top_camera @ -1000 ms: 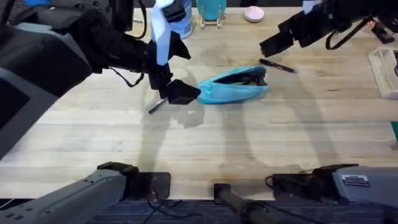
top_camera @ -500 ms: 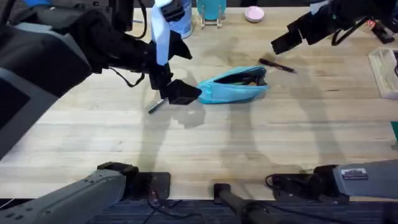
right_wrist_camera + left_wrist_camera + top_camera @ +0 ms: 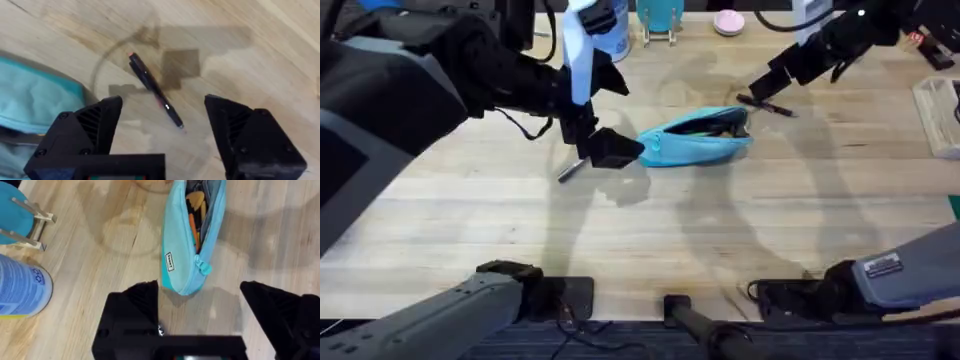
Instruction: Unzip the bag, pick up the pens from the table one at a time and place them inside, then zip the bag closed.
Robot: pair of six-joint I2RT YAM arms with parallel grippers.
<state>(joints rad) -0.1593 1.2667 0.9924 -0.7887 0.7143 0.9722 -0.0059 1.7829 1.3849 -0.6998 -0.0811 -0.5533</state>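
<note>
Pencil pouch (image 3: pixel 189 245) was seen unzipped, items inside. Both grippers, left (image 3: pixel 200 307) and right (image 3: pixel 160 125), were spread wide, empty; black pen (image 3: pixel 155 90) lay at pouch's 1 o'clock.

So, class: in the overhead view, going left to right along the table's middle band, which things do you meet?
Grey pen → left gripper → bag → black pen

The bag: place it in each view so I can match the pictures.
Overhead: the bag lies mid-table, unzipped, its near end by the left gripper.
Left wrist: it runs from the top edge down the middle, its end between the open fingers.
Right wrist: a strip of it at the left edge.
Shared landmark: the black pen, beside the bag overhead, lies between the right gripper's open fingers in the right wrist view.
</note>
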